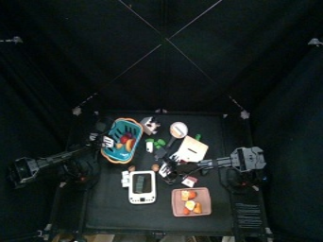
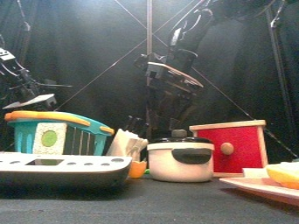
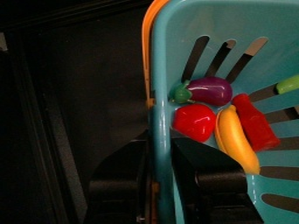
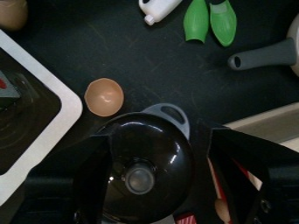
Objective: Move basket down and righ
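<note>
The oval teal basket [image 1: 123,137] with an orange-brown rim stands at the table's back left, and it shows at the left in the front view [image 2: 52,131]. My left gripper [image 1: 101,142] is at its left rim. In the left wrist view, the jaws [image 3: 163,156] are shut on the basket's wall [image 3: 233,35], one inside and one outside. A purple eggplant [image 3: 211,89], a red pepper [image 3: 195,122] and a yellow banana [image 3: 233,140] lie inside. My right gripper [image 1: 187,171] rests open over a black pot lid [image 4: 140,166].
A white device [image 1: 140,186] lies in front of the basket. A pink tray of food [image 1: 190,200] sits at the front right. A red-fronted box [image 2: 233,144] and a white pot [image 2: 177,159] stand mid-table. A brown egg cup [image 4: 104,96] and green items [image 4: 208,22] lie near the pot.
</note>
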Robot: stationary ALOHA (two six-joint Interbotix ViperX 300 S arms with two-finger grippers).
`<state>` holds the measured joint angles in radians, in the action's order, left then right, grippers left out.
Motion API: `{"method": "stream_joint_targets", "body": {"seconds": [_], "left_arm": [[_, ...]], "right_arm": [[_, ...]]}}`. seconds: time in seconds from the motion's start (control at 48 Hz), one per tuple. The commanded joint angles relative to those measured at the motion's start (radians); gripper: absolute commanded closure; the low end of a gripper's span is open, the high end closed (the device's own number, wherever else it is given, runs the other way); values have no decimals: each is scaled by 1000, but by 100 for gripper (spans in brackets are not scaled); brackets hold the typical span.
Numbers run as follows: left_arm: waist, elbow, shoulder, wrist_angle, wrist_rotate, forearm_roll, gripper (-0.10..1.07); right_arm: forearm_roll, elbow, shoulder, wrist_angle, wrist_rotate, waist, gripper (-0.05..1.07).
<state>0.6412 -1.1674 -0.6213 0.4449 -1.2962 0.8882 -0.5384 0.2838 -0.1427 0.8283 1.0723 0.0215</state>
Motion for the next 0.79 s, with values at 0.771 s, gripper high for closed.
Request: {"method": "stream_joint_targets", "body": {"seconds": [0.771], "left_arm": [[-20,41,-38,-9,6,3,8]], "right_arm": [[-3,-6,23,0,0,-5,3]]}}
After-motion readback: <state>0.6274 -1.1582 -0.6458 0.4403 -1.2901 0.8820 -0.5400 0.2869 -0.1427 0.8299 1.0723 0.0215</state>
